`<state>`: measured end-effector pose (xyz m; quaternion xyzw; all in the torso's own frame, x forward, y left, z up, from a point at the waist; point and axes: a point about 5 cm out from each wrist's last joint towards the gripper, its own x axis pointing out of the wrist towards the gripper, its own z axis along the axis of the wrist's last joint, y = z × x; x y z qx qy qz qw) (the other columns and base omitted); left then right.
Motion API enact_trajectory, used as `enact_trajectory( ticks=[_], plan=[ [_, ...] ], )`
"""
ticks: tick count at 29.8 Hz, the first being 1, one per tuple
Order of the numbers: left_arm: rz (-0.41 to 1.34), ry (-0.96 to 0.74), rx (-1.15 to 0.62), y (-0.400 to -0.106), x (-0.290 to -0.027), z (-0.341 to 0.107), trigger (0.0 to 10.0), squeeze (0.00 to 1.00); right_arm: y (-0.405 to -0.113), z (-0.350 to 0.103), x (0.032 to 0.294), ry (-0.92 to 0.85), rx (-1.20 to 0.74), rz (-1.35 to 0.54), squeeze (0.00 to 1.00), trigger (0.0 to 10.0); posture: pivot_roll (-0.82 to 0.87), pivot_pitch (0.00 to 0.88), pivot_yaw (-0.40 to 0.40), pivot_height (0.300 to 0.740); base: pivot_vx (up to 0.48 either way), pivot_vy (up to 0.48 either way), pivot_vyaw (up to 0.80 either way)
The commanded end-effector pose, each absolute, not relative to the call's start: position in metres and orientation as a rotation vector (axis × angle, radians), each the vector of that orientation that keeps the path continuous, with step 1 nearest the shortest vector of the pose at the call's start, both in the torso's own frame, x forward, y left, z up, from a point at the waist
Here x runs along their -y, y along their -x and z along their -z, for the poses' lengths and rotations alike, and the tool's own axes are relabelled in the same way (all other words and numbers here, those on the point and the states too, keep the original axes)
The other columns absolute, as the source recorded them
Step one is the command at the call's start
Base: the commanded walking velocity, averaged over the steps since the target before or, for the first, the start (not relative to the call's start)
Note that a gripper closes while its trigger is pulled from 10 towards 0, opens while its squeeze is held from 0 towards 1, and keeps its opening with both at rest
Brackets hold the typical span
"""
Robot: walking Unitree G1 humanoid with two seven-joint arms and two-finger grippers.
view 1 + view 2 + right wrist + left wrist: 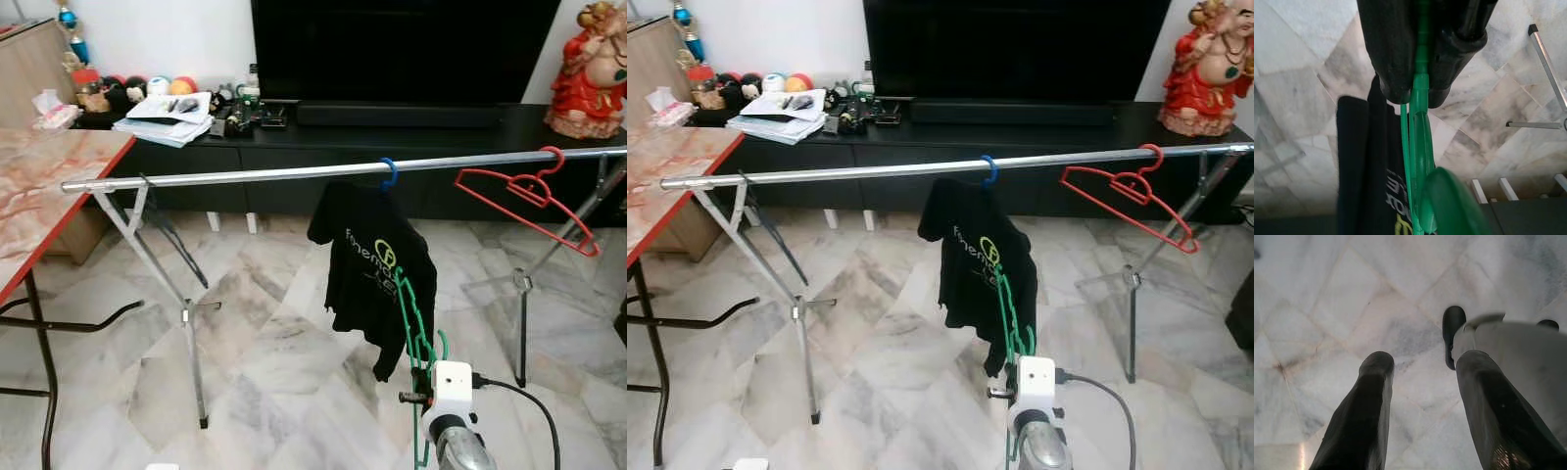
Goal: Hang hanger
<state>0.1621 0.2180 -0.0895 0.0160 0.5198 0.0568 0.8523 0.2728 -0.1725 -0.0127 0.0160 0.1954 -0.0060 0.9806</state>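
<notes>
Light: even, bright indoor | Glare: soft sheen on marble floor and metal rail | Shadows: faint under rail legs | Focus: head views sharp; green hanger blurred close up | left gripper fingers soft-edged

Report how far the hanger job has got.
Done: the rail already carries a red hanger and a black T-shirt on a blue hook. In hand: the right gripper is shut on a green hanger, held low in front of the T-shirt, below the rail. Left: raise it and hook it over the rail. The left gripper hangs open over the floor.
</notes>
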Motion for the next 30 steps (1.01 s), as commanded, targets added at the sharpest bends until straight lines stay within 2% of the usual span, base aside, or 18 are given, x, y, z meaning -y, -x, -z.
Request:
enact_trajectory(
  ticks=[1,11,26,30],
  plan=[
    [-0.125,-0.042,-1.119,-0.154,-0.220,0.093,10.0,0.00,-0.275,0.010,0.166,-0.017,-0.377,-0.021,0.00,10.0,-0.05,0.011,0.026,0.740,0.000,0.382,0.00],
    [-0.107,-0.065,-1.160,-0.137,-0.221,0.099,10.0,0.00,-0.274,0.011,0.163,-0.002,-0.371,-0.029,0.00,10.0,-0.07,0.000,0.044,0.740,0.000,0.361,0.00],
    [-0.093,-0.064,-1.161,-0.139,-0.218,0.099,10.0,0.00,-0.275,0.010,0.160,-0.010,-0.370,-0.039,0.00,10.0,-0.07,0.000,0.046,0.740,0.000,0.000,0.00],
    [-0.087,-0.049,-1.146,-0.150,-0.211,0.096,10.0,0.00,-0.275,0.010,0.160,-0.012,-0.369,-0.045,0.00,10.0,-0.07,0.000,0.048,0.740,0.000,0.000,0.00]
  ],
)
